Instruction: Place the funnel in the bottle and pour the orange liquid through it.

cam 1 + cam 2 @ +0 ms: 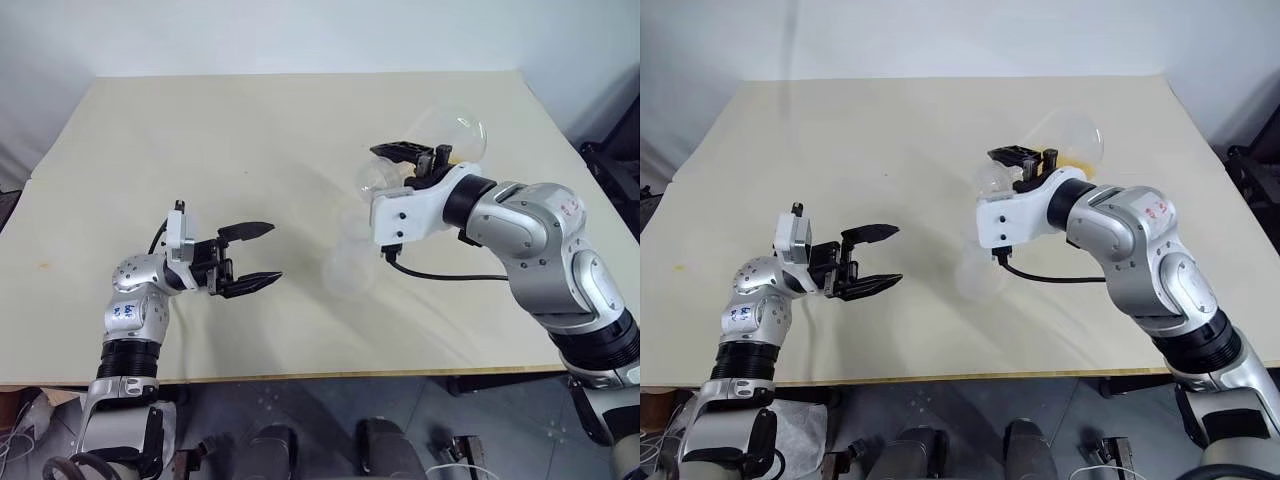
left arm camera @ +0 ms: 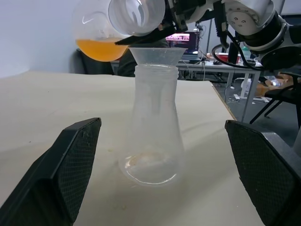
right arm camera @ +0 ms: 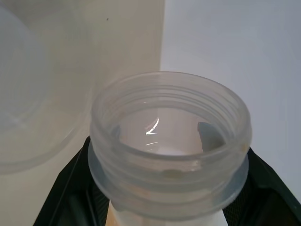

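The frosted cone-shaped bottle (image 2: 151, 136) stands upright on the pale tabletop (image 1: 250, 150), straight ahead of the left gripper (image 1: 248, 258), whose two black fingers (image 2: 61, 169) are spread wide apart with nothing between them, one on each side of the bottle but well clear of it. The bottle looks empty apart from a faint film at its base. The small clear funnel (image 2: 156, 55) sits in the bottle's neck, its round rim just above the mouth. Above the funnel, the right gripper (image 1: 412, 153) has its fingers (image 3: 70, 197) clamped on the threaded neck of a round clear flask (image 1: 455, 135), tipped over with its open mouth (image 2: 136, 16) just over the funnel's rim. The orange liquid (image 2: 99, 48) pools in the flask's lowered belly, behind the neck.
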`<state>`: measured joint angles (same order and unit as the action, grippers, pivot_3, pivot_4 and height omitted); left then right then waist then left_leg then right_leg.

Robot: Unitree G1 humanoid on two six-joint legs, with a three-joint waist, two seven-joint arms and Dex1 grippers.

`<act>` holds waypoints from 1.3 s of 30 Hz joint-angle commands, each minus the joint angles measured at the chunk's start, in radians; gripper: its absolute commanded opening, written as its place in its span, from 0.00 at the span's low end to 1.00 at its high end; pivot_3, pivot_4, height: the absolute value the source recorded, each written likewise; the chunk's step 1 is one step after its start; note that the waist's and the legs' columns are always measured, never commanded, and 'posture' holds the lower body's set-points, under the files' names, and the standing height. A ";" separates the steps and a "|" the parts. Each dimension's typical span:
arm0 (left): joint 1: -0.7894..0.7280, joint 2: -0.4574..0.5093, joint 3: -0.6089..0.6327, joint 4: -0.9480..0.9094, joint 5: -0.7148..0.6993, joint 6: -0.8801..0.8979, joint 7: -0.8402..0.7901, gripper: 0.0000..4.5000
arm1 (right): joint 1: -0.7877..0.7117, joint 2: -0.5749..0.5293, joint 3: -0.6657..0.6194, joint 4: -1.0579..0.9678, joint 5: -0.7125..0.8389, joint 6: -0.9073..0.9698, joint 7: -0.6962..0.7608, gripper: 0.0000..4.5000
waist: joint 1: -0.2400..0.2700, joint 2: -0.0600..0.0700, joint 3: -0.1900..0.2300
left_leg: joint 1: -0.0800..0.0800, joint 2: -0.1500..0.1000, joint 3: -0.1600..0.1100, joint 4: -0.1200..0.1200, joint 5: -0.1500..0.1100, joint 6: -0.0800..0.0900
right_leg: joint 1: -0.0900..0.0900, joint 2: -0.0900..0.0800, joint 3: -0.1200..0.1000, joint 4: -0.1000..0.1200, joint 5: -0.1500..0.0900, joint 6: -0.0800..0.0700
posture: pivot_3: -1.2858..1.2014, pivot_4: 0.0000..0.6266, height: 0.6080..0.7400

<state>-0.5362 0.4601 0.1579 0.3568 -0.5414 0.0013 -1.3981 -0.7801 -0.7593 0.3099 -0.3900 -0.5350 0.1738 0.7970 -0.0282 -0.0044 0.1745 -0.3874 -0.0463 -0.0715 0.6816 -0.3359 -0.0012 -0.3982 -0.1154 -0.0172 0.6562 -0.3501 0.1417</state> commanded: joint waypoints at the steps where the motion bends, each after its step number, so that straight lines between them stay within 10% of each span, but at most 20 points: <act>1: 0.005 0.002 0.005 -0.027 -0.017 -0.010 -0.013 1.00 | -0.033 0.003 -0.019 -0.019 -0.031 -0.028 0.001 0.55 | 0.000 0.000 0.000 | 0.000 0.000 0.000 0.000 0.000 0.000 | 0.000 0.000 0.000 0.000 0.000 0.000 | 0.52 0.24 1.00; 39: -0.012 0.027 -0.021 0.052 0.040 -0.053 -0.042 1.00 | -0.059 -0.015 -0.046 0.039 -0.115 -0.174 0.039 0.55 | 0.000 0.000 0.000 | 0.000 0.000 0.000 0.000 0.000 0.000 | 0.000 0.000 0.000 0.000 0.000 0.000 | 0.52 0.24 1.00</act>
<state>-0.5378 0.4798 0.1373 0.4109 -0.5021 -0.0424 -1.4331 -0.8106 -0.7587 0.3061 -0.3335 -0.6312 0.0129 0.8412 -0.0286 -0.0044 0.1745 -0.3873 -0.0464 -0.0715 0.6817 -0.3359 -0.0012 -0.3984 -0.1154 -0.0174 0.6567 -0.3501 0.1417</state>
